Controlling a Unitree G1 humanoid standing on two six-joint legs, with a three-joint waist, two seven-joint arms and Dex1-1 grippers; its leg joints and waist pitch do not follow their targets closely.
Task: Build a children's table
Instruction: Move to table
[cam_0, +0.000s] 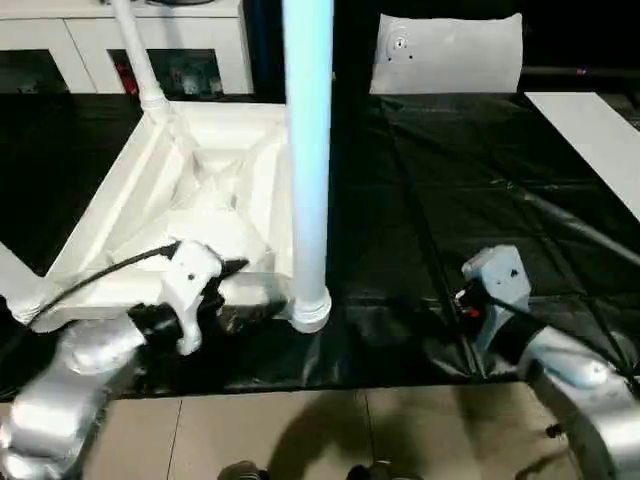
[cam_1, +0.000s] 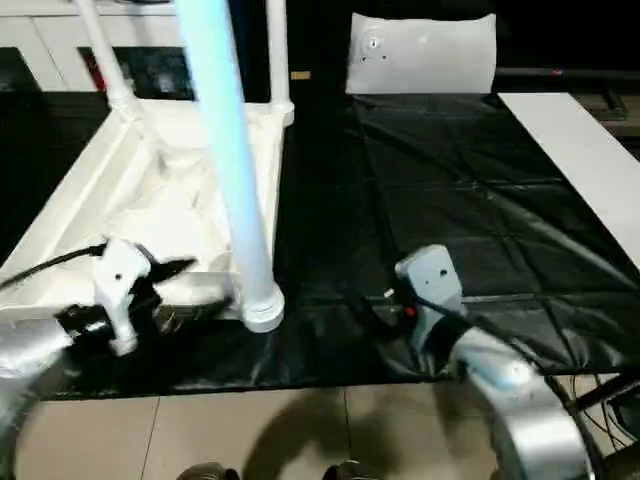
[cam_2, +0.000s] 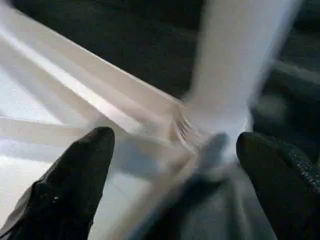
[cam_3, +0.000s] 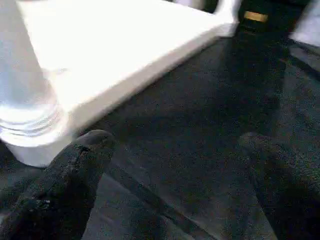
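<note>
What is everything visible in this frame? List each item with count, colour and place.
tabletop: one, white, upside down on the black sheet, left of centre
legs: at least four, white; one upright in the near right corner socket, others rising from the far corners and the near left edge
black sheet: one, covering the work table
cabinet: one, white, glass doors, far left
flat board: one, white, far right
white bag: one, at the back
left gripper: open, beside the near leg's base
right gripper: open, over the sheet
</note>
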